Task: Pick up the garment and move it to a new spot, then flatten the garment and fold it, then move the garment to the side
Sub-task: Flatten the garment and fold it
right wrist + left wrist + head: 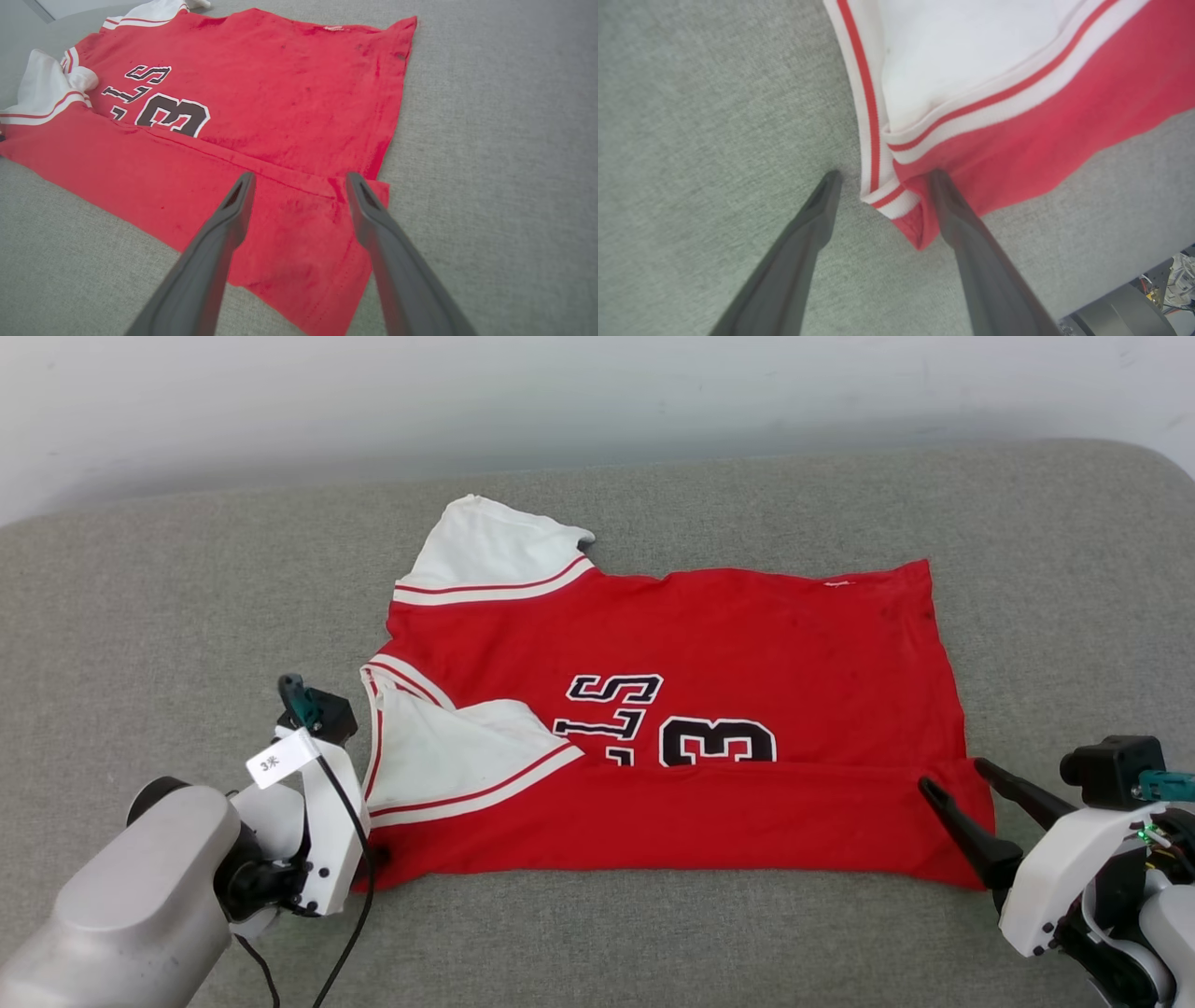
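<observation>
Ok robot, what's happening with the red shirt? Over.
Left gripper open at the jersey's near left corner. Right gripper open over its near right corner. Jersey flat, near edge folded over. Nothing in the way.

The lettering on the garment is partly covered by its folded-over near strip — only "LS" and most of a 3 are exposed. In the head view the fingers of the left gripper are masked by its own wrist. The writing on the white tag there reads "3米". The garment is cut off by the left wrist view's top and right edges.
</observation>
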